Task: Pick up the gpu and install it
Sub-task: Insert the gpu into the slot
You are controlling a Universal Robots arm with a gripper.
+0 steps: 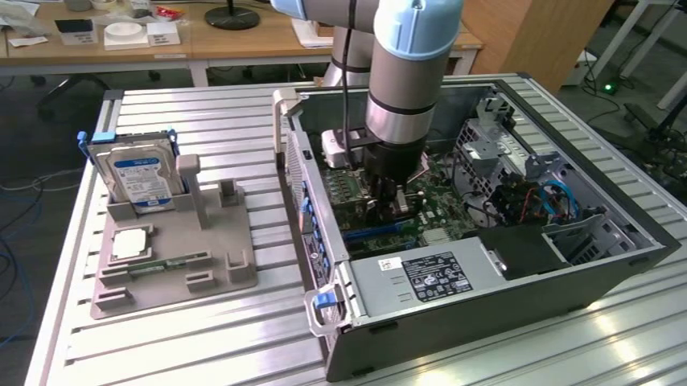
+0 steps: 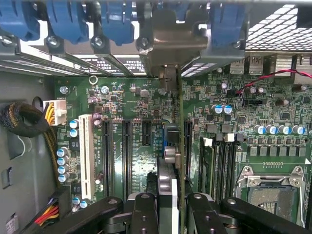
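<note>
Reaching down into the open computer case (image 1: 472, 241), the arm's gripper (image 1: 388, 189) is holding the gpu (image 2: 168, 146) edge-on over the green motherboard (image 2: 126, 112), its jaws standing narrow and pressing on the thin card from both sides. Seen from the wrist, the two black fingers (image 2: 144, 214) are flanking the card's dark upper edge, and the card is running away from them toward the case's rear wall, where its silvery bracket (image 2: 170, 39) is sitting among the blue slot clips (image 2: 68, 22). The card is lining up with the row of long black expansion slots (image 2: 126, 156), some way from the white slot (image 2: 86, 156) and a few slots away from the empty processor socket (image 2: 270, 190); whether its lower edge is already seated in a slot cannot be told. A bundle of yellow, red and black wires (image 2: 48, 212) is lying at the board's edge near the white slot. In the exterior view, the grey power supply (image 1: 424, 277) with its black label is occupying the near end of the case. Outside the case, on the exterior view's left, a grey parts holder (image 1: 172, 257) is resting on the ribbed metal table (image 1: 161, 338), with the hard drive (image 1: 137, 173) standing upright in it and a small green memory stick (image 1: 163, 263) lying flat in front.
</note>
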